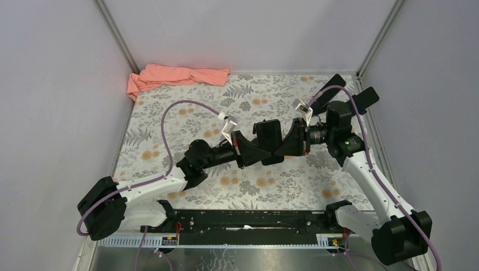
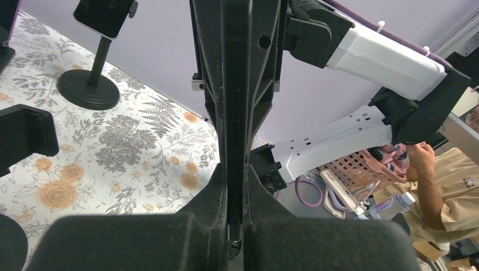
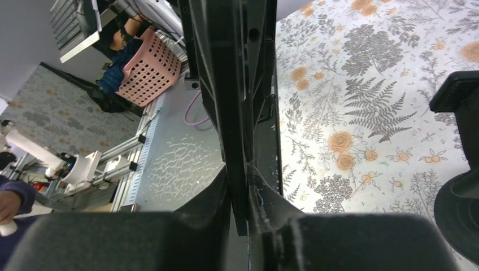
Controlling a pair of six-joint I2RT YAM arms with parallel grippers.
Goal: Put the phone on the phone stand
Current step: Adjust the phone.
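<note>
The black phone [image 1: 269, 134] hangs above the middle of the floral table, held between both arms. My left gripper [image 1: 251, 148] is shut on its left end and my right gripper [image 1: 289, 141] is shut on its right end. In the left wrist view the phone [image 2: 237, 84] runs edge-on up between the left gripper [image 2: 236, 169] fingers. It shows the same way in the right wrist view, where the phone [image 3: 243, 101] sits in the right gripper [image 3: 242, 172]. Two black phone stands [image 1: 366, 97] [image 1: 330, 89] are at the back right; the nearer stand [image 2: 87, 87] has a round base.
A pink cloth [image 1: 175, 76] lies at the back left corner. Close beside the phone is a black cradle [image 2: 22, 135] [image 3: 457, 90] over a round black base [image 3: 460, 217]. Grey walls enclose the table [image 1: 169, 121] on three sides.
</note>
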